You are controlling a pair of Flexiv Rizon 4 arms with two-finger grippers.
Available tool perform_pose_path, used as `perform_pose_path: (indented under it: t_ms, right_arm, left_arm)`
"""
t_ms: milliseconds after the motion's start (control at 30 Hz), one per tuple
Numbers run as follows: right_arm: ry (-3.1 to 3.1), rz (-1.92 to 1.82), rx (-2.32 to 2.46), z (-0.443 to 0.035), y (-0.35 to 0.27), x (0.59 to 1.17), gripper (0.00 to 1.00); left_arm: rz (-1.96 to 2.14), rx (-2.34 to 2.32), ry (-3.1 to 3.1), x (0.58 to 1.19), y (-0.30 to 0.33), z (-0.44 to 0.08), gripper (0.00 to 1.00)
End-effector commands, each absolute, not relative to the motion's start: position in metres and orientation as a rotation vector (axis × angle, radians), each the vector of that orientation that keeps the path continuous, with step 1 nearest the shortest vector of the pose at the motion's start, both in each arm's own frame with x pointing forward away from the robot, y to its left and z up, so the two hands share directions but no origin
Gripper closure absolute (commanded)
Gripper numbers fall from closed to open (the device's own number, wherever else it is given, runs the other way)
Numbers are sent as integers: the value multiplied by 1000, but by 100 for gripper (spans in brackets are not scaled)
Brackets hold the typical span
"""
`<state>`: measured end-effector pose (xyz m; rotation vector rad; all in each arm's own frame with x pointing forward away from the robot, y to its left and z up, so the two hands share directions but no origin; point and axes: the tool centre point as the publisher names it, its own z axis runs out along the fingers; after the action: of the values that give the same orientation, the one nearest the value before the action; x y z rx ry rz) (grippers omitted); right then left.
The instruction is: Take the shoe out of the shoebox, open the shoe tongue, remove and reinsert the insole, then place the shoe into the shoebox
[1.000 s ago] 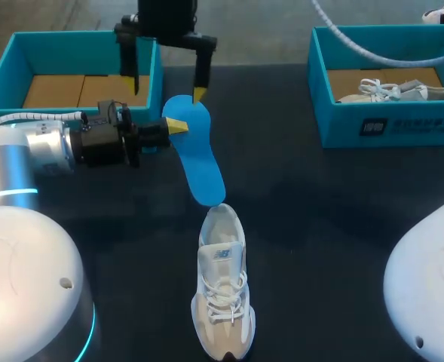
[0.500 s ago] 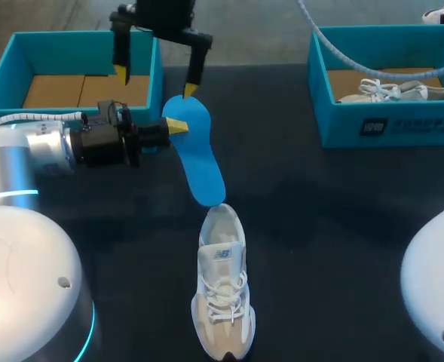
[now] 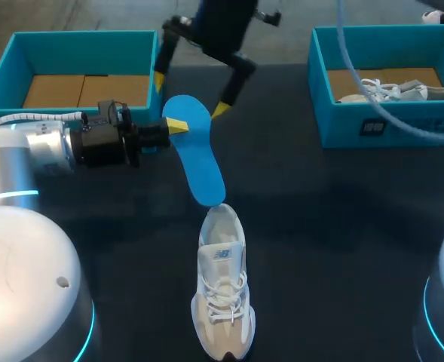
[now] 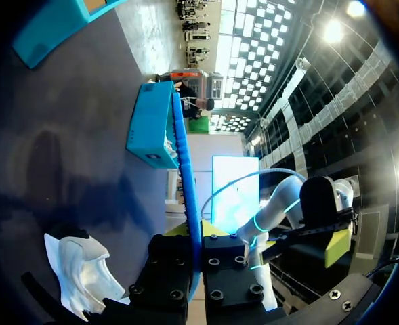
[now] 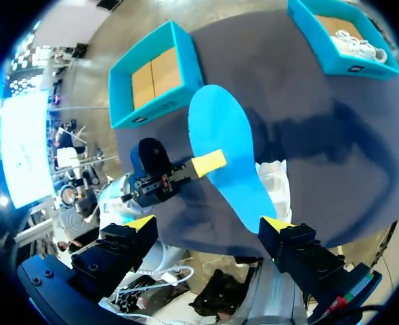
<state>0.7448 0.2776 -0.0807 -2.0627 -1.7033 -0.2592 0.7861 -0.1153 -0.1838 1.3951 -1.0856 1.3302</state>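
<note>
A blue insole (image 3: 197,160) hangs over the table, its lower tip just above the heel opening of a white and beige shoe (image 3: 223,290) that stands on the dark table. My left gripper (image 3: 175,127) is shut on the insole's edge near its upper end. In the left wrist view the insole (image 4: 186,183) shows edge-on between the fingers of the left gripper (image 4: 194,233), with the shoe (image 4: 80,271) beside it. My right gripper (image 3: 190,96) hovers open and tilted above the insole's top end, touching nothing. Its wrist view looks down on the insole (image 5: 226,152) ahead of the right gripper (image 5: 209,223).
An empty teal shoebox (image 3: 78,36) with a cardboard floor stands at the back left. A second teal shoebox (image 3: 387,124) at the back right holds white shoes (image 3: 391,90). Both boxes appear in the right wrist view, the empty one (image 5: 185,51) and the filled one (image 5: 324,57).
My right gripper has swung to the right and tilted, its fingers leaving the insole's top end. The left gripper, insole and shoe have stayed put.
</note>
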Motion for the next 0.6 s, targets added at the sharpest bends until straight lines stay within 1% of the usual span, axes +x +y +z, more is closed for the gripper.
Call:
perform_pose_path:
  t_ms: [33,600]
  right_arm:
    - [-1419,-682,-1805,-95,257,742,0]
    - [-1274,-839,-1664,-116,246,746,0]
  left_arm:
    - [1326,1396,-1088,785,-114,-183,100]
    - [1326,1396,-1088,785,-114,-183,100]
